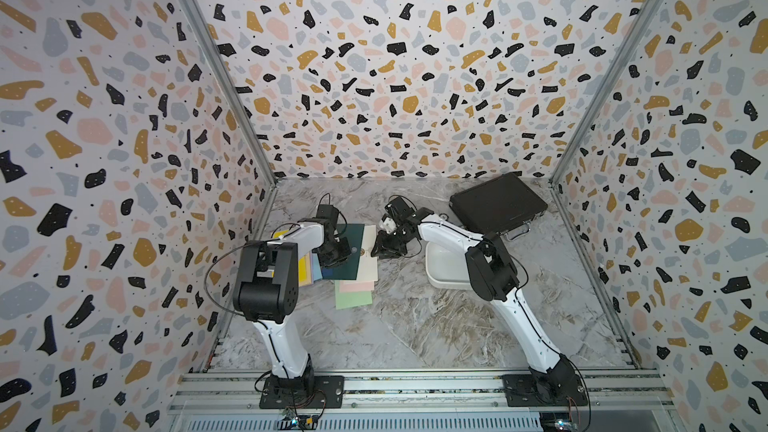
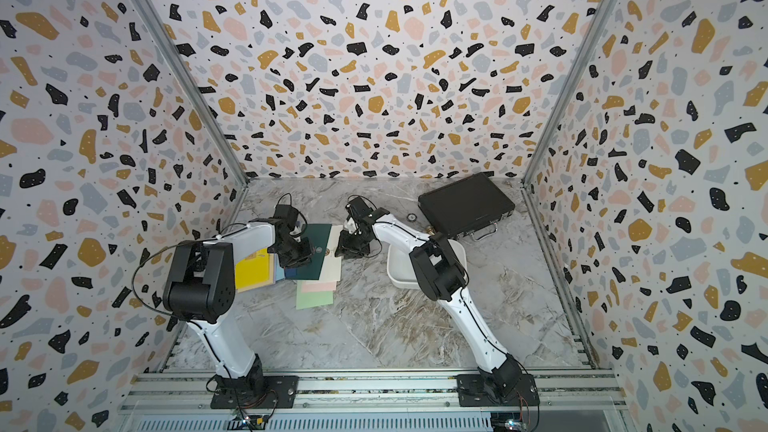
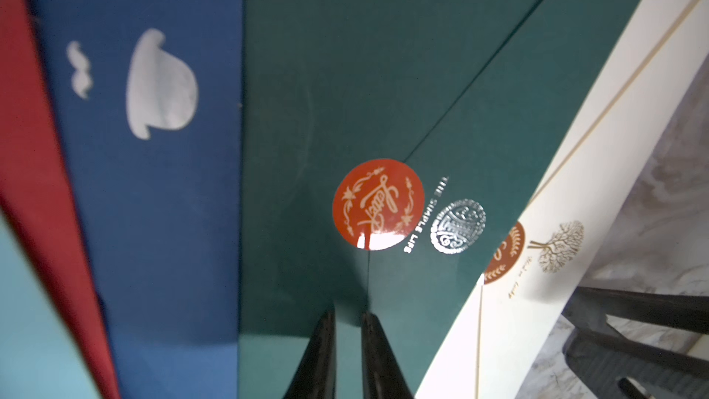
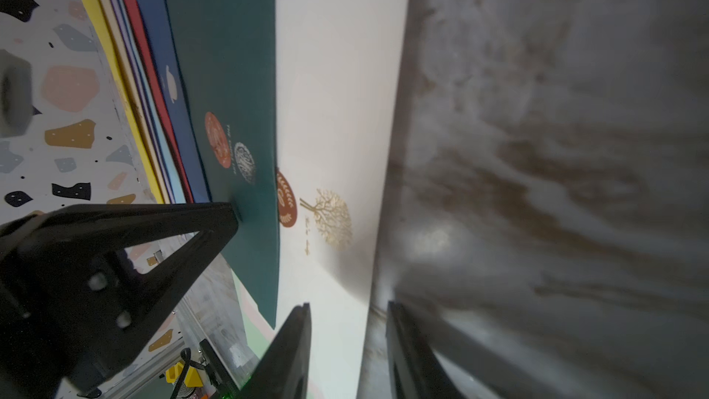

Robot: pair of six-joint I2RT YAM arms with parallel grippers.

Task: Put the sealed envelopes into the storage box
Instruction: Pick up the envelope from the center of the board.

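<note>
Envelopes lie fanned in an overlapping pile on the table, apart from the box to their right. Left gripper, jaws closed, rests its tips on the green envelope. Right gripper stands partly open, gripping nothing, straddling the cream envelope's edge.

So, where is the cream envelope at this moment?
In both top views the cream envelope lies flat on the table, partly under the dark green envelope, with the right gripper at its uncovered long edge.
</note>
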